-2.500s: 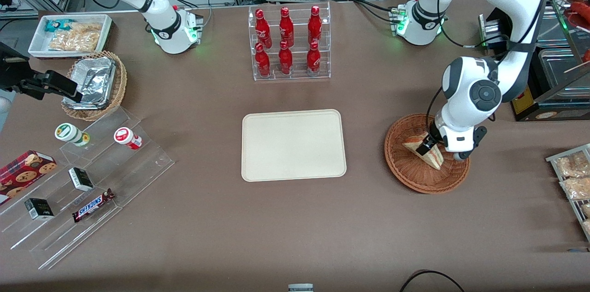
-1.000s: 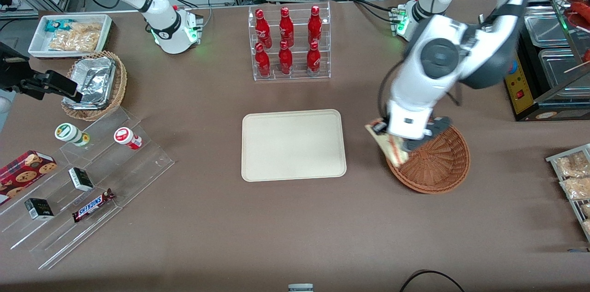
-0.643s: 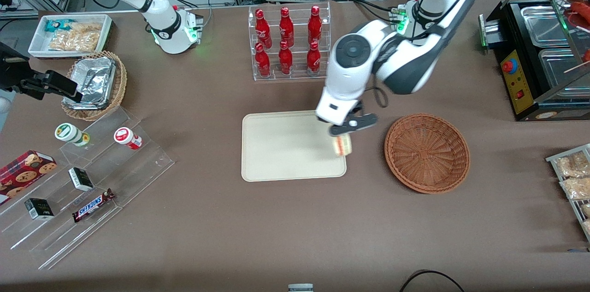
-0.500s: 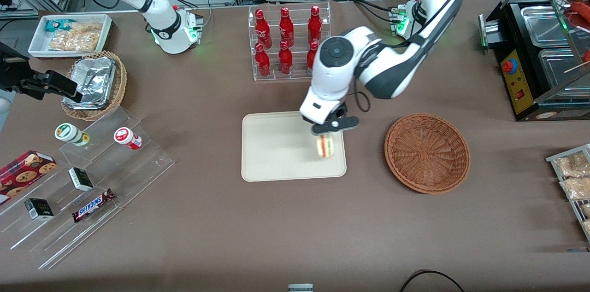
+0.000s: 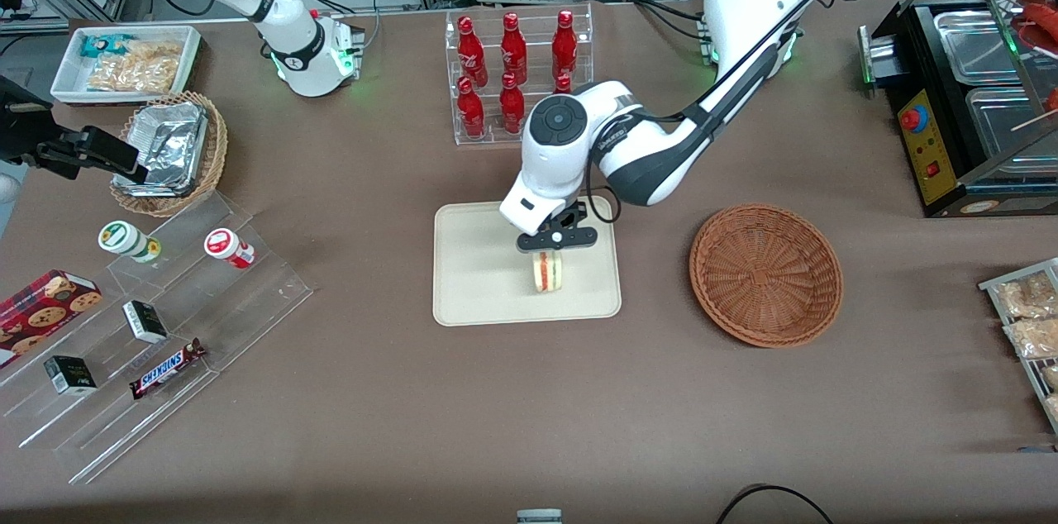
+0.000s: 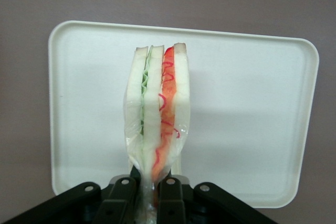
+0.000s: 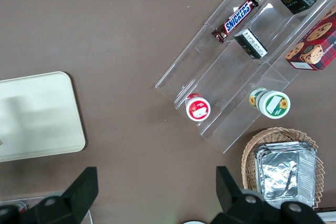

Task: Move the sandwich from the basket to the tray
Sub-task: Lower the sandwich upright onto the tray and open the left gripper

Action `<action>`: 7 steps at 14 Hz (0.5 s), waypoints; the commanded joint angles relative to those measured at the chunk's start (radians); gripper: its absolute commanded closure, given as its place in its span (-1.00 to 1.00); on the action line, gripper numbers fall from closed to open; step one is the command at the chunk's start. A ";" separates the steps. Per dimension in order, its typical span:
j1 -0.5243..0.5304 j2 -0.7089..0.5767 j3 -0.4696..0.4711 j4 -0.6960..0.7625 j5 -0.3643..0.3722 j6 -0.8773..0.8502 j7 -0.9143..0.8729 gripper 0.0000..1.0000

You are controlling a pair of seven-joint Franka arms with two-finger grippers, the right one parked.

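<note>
We see gripper (image 5: 552,247) now over tray (image 5: 471,276) (basket (image 5: 765,274) emptied), fingers clamped on sandwich (image 6: 157,124); lowering and release remain.

L arm outstretched — gripper (image 5: 551,247) clamped, pointing down.

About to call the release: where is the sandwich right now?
The sandwich hangs over the tray, pinched at its tip in the gripper; the basket, toward the working arm's end, holds nothing.

hand (image 5: 547,253) over tray (image 5: 471,276) | bare under sandwich (image 5: 547,271) | bottle rack (image 5: 519,78) near
</note>
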 commanded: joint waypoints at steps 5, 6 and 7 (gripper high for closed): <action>-0.085 0.124 0.025 0.081 0.063 -0.011 -0.022 0.74; -0.091 0.143 0.027 0.091 0.066 -0.009 -0.022 0.74; -0.092 0.160 0.028 0.103 0.077 -0.009 -0.023 0.74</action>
